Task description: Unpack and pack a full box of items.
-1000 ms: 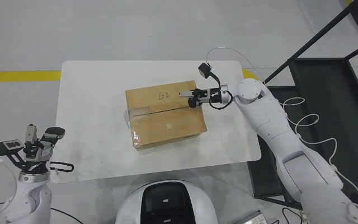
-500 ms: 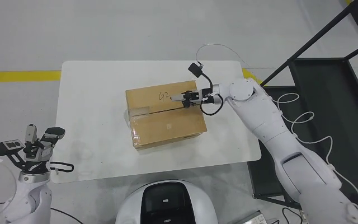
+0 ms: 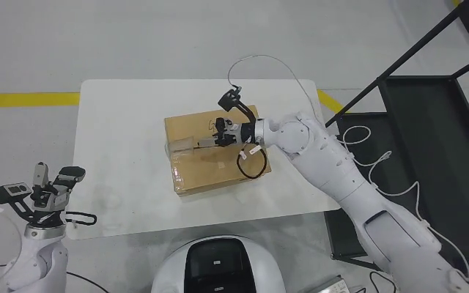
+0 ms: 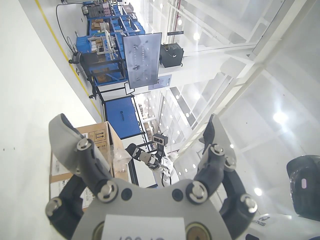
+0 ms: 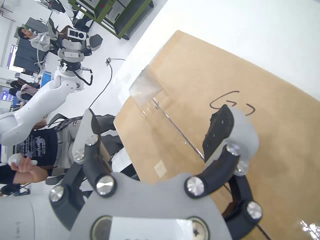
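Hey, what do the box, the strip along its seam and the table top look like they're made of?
The box looks like cardboard: matte brown, with folded flaps and a pen mark written on it. The strip seems to be clear plastic tape, glossy: it glints, and the brown shows through it. The table top is smooth, plain white with a dull sheen, perhaps laminate or painted board; the look leaves that open.

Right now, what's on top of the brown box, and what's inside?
On top of the box: clear tape along its middle, a scribbled mark, and the open right gripper above. The box is shut, so whatever is inside is hidden.
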You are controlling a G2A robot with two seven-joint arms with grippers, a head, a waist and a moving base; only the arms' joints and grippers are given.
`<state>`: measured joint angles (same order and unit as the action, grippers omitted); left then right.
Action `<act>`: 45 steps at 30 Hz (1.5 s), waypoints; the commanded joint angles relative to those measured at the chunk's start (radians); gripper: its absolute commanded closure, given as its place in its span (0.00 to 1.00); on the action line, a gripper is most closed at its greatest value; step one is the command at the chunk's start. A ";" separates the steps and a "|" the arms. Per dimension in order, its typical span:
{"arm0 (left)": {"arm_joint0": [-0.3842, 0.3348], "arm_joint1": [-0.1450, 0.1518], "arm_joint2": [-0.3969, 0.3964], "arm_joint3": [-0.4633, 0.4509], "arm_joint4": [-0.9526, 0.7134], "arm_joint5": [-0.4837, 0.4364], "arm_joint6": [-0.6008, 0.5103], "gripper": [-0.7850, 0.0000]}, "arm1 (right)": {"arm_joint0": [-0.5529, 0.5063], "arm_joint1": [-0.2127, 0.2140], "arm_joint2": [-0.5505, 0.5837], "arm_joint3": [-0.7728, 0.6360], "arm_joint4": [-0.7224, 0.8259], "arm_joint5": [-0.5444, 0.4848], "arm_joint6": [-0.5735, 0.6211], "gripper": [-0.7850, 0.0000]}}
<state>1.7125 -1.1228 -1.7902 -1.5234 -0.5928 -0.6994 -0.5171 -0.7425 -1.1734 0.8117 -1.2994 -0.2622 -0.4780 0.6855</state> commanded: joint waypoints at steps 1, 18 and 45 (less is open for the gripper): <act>0.000 0.000 0.000 0.000 0.000 0.000 0.000 0.00 | -0.032 0.003 0.007 -0.031 -0.071 0.001 -0.082 0.00; 0.000 0.000 0.000 0.000 0.000 0.000 0.000 0.00 | -0.108 0.011 0.026 -0.127 -0.239 0.008 -0.202 0.00; 0.013 -0.010 -0.009 -0.014 0.040 0.029 0.045 0.00 | -0.112 -0.065 -0.119 -0.158 -0.681 0.224 -0.428 0.00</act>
<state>1.7239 -1.1324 -1.7977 -1.5367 -0.5527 -0.6701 -0.4729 -0.8553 -1.2338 0.6983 -1.4600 -0.9246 -0.2853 0.2615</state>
